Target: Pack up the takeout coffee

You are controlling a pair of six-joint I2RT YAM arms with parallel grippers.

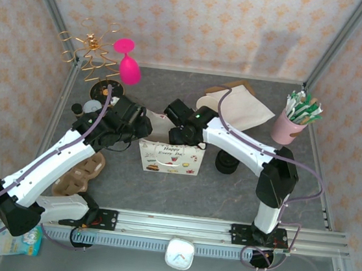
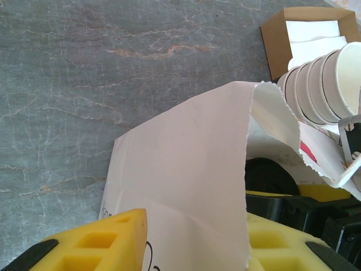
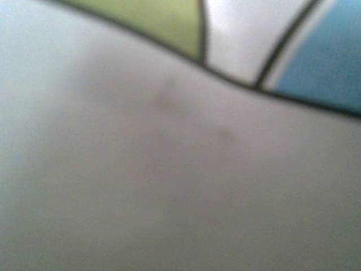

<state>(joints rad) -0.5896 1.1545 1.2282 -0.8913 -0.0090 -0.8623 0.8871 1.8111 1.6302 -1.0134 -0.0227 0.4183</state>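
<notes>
Midway up the grey worktop (image 1: 181, 191), the left gripper (image 2: 194, 226) stands partly spread, its yellow fingers (image 2: 101, 243) straddling the white paper wall of the gift bag (image 1: 170, 158). The right gripper (image 1: 178, 135) sits at the bag's opposite top edge, and I cannot tell how far it is spread. Just beyond the left gripper, the takeout coffee (image 2: 269, 176) seems to sit inside the bag's mouth, showing as a dark round lid-like shape, though this is uncertain. Farther back lie stacked lidless cups (image 2: 321, 79), and patterned wallpaper (image 1: 200, 20) closes the room.
</notes>
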